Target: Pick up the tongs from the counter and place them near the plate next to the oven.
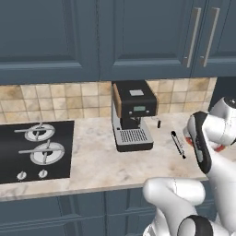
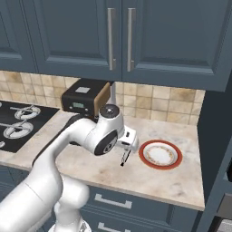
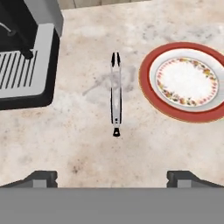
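The slim silver tongs (image 3: 116,94) with black ends lie flat on the beige marbled counter (image 3: 87,148), between the coffee machine and the plate. They also show as the tongs (image 1: 178,144) in the left base view and as a tip of the tongs (image 2: 124,159) under the hand. The white plate (image 3: 186,81) with the red-orange rim sits just right of them, a small gap apart; in the right base view the plate (image 2: 160,154) is near the counter's right end. My gripper (image 3: 113,179) hovers above the tongs, open wide with nothing between its fingers (image 3: 41,178).
A black-and-steel coffee machine (image 1: 132,115) stands left of the tongs against the tiled wall. A black hob (image 1: 34,147) with steel burners lies at the far left. Dark blue wall cabinets (image 2: 122,36) hang overhead. A tall dark blue side panel (image 2: 213,136) ends the counter on the right.
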You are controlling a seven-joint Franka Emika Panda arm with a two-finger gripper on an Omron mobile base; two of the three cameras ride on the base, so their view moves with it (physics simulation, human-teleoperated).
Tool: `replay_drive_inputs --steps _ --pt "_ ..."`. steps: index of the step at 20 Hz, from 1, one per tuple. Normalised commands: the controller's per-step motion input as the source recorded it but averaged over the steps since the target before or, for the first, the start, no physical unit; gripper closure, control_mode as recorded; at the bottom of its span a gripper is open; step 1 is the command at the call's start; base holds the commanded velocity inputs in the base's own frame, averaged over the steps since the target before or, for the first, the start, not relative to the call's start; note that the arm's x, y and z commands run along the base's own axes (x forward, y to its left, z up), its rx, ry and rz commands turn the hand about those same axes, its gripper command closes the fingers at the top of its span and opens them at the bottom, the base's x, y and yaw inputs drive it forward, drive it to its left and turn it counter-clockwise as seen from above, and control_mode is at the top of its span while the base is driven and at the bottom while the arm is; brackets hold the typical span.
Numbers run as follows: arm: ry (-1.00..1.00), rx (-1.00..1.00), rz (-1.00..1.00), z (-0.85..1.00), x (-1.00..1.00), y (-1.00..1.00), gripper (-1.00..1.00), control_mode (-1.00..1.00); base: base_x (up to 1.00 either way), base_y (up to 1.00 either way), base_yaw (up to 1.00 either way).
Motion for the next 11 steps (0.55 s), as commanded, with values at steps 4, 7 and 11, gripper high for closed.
replay_drive_inputs --steps 4,7,11 --pt "-0.14 0.00 0.00 0.42 -0.64 0.26 -1.00 -1.00 0.00 0.00 0.00" --pt "-0.14 -0.02 0.00 0.47 -0.55 0.38 -1.00 -1.00 0.00 0.00 0.00" --pt "-0.10 -0.06 0.00 0.49 -0.38 0.48 -1.00 -1.00 0.00 0.00 0.00"
